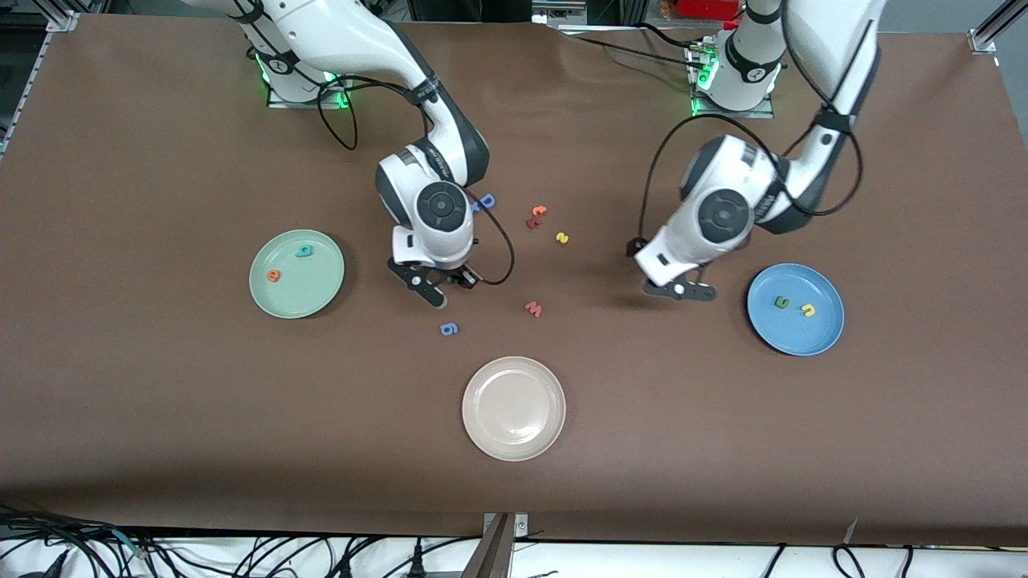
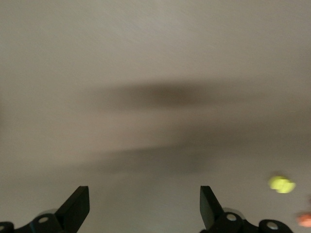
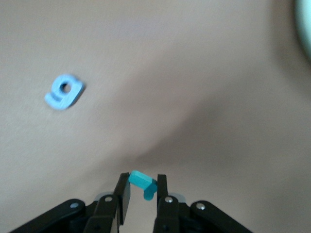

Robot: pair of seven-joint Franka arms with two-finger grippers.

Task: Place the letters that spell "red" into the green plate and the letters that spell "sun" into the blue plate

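Note:
The green plate (image 1: 296, 299) lies toward the right arm's end of the table, with an orange letter (image 1: 275, 275) and a teal letter (image 1: 304, 251) on it. My right gripper (image 1: 444, 291) (image 3: 143, 187) hangs over bare table beside that plate, shut on another small teal letter (image 3: 141, 178). The blue plate (image 1: 795, 337) lies toward the left arm's end and holds a dark green letter (image 1: 781, 303) and a yellow letter (image 1: 808, 310). A second yellow letter (image 1: 562, 238) (image 2: 281, 184) lies mid-table. My left gripper (image 1: 683, 291) (image 2: 144, 194) is open and holds nothing, over bare table beside the blue plate.
A blue "g" (image 1: 449, 328) (image 3: 63, 91) lies near the right gripper. A salmon "w" (image 1: 533, 308), a blue "D" (image 1: 486, 201) and orange and dark red "t" shapes (image 1: 536, 217) lie mid-table. A beige plate (image 1: 514, 437) sits nearer the front camera.

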